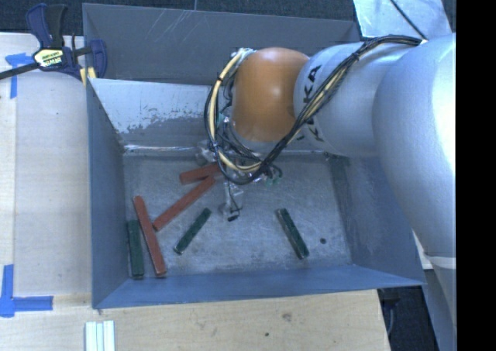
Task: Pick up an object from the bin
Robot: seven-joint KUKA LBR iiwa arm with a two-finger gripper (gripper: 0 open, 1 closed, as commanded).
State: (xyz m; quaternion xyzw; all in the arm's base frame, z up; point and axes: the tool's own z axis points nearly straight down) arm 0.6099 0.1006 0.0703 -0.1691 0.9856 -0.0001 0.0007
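Gripper (232,210) just by long brown stick (183,205), its upper end

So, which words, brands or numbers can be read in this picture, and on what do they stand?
"K" and "A": black letters on the grey arm beside the orange cover; the letters between them are hidden by cables.
On the brown sticks and green sticks in the bin: no text to be seen.

I am working in a robotics lab: a bulky silver industrial arm (387,101) with looped cables (211,113) hangs over a grey sheet-metal bin (105,210).
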